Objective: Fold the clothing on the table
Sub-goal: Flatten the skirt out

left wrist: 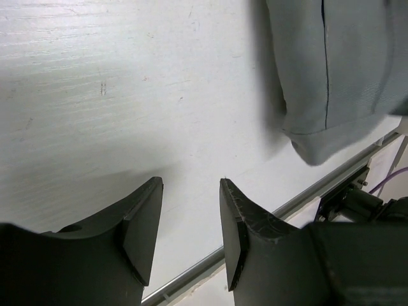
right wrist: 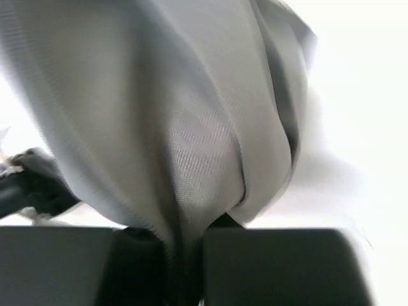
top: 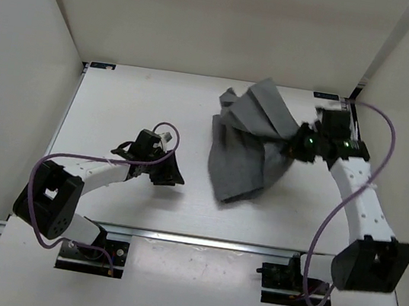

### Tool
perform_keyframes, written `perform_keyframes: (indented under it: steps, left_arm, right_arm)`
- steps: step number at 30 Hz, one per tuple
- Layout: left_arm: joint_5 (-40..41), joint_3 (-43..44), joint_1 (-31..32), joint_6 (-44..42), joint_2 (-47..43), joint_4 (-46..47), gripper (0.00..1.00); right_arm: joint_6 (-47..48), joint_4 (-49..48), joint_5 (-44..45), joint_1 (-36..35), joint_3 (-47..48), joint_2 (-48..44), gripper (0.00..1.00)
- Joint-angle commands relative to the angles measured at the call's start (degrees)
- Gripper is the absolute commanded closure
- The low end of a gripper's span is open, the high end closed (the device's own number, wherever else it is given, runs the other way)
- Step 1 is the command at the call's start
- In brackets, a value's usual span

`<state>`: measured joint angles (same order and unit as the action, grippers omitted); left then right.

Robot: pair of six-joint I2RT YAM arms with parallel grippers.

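The grey clothing point(top: 250, 144) lies bunched on the right half of the white table point(top: 142, 105), its right side pulled up into folds. My right gripper point(top: 295, 146) is shut on that raised edge. In the right wrist view the clothing point(right wrist: 191, 127) fills the frame and gathers into the narrow slot between my right gripper point(right wrist: 185, 268) jaws. My left gripper point(top: 168, 176) hovers low over bare table left of the garment, open and holding nothing. In the left wrist view my left gripper point(left wrist: 190, 191) shows a clear gap, with the clothing point(left wrist: 331, 76) corner at upper right.
An aluminium rail point(top: 199, 240) runs along the table's near edge, also seen as the rail point(left wrist: 331, 182) in the left wrist view. White walls point(top: 19, 56) enclose the table on the left, back and right. Purple cables point(top: 353, 190) loop beside both arms.
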<state>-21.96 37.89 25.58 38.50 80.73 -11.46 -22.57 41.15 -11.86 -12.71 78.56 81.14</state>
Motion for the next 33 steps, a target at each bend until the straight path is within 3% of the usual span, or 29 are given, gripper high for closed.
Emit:
perform_keyframes:
  steps: [1,2,3,4,5,6,8,15,19,24,29,33]
  left_arm:
    - [-1.16,0.87,0.43,-0.71,-0.66,1.97,0.48]
    - [-1.42,0.52,0.26,-0.53,-0.49,2.41,0.49]
    - [-1.51,0.26,0.34,-0.36,-0.48,2.5,0.48]
    - [-1.51,0.17,0.43,-0.7,-0.31,2.76,0.49]
    - [-1.51,0.25,0.17,-0.1,0.04,3.02,0.49]
    - [-1.77,0.6,0.69,0.08,-0.04,3.03,0.48]
    - [-1.77,1.57,1.48,0.0,1.88,3.46,0.49]
    - [-1.86,5.62,5.0,0.17,4.27,3.11,0.48]
    - [-1.77,3.69,4.3,0.26,2.16,2.68,0.48]
    - [-1.95,1.05,2.28,-0.18,-0.3,2.5,0.49]
    - [-2.83,1.04,1.93,-0.71,-0.13,2.32,0.48]
    - [-2.83,1.92,1.75,-1.58,0.22,1.54,0.49]
  right_arm:
    - [-2.4,5.6,1.49,8.12,-17.51,-7.54,0.73]
    - [-2.39,6.57,0.96,11.53,-21.57,-9.75,0.56]
    - [-2.48,7.19,0.78,14.26,-23.26,-14.13,0.46]
    - [-3.26,7.37,0.44,14.9,-25.63,-18.0,0.23]
    - [-4.23,6.41,1.21,14.91,-26.35,-20.04,0.15]
    - [-5.37,6.14,1.22,12.99,-26.18,-22.23,0.14]
    - [-8.09,3.52,2.88,9.41,-24.35,-23.14,0.15]
    - [-10.04,0.35,9.65,-1.44,-20.64,-12.86,0.22]
    - [-9.34,-0.71,11.85,2.85,-21.97,-9.7,0.28]
    - [-8.2,2.35,20.28,9.0,-18.89,-12.41,0.28]
    - [-6.35,2.45,18.47,16.47,-20.81,-13.2,0.28]
    - [-7.66,0.35,16.43,17.02,-22.14,-11.09,0.3]
